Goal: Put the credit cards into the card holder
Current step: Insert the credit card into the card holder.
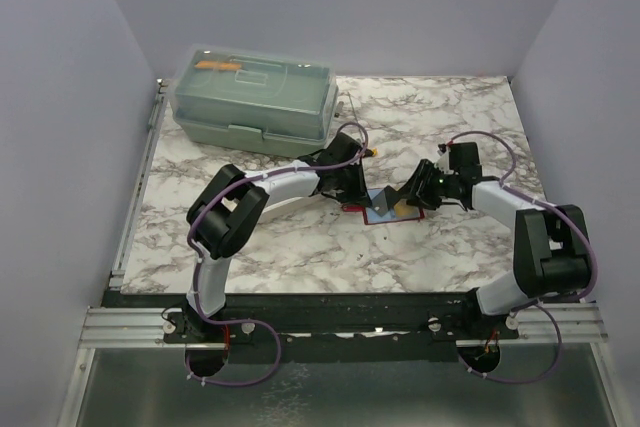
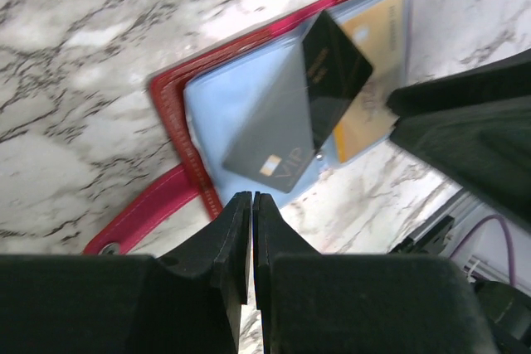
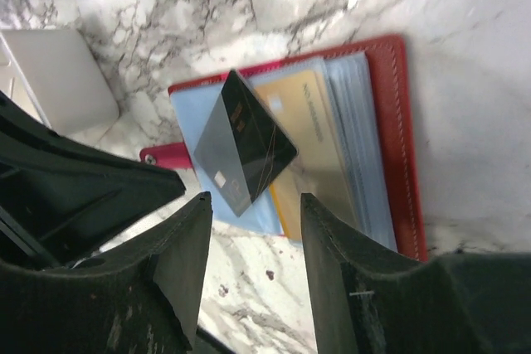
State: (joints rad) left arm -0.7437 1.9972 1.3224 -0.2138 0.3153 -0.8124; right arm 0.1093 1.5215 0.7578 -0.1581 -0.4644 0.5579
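The red card holder (image 1: 352, 208) lies open on the marble table between my two grippers, its clear blue sleeves facing up. A gold card (image 2: 373, 55) sits in one sleeve. A dark credit card (image 2: 303, 105) lies skewed across the sleeves, also seen in the right wrist view (image 3: 245, 147) and from above (image 1: 381, 204). Its lower half looks greyer; I cannot tell if it is tucked under a sleeve. My left gripper (image 2: 252, 198) is shut and empty, just off the holder's edge (image 2: 170, 93). My right gripper (image 3: 253, 205) is open and empty, close before the card.
A grey-green plastic toolbox (image 1: 255, 97) stands at the back left. The holder's red strap (image 2: 141, 213) lies on the table toward my left gripper. Side walls close in the table on the left and right.
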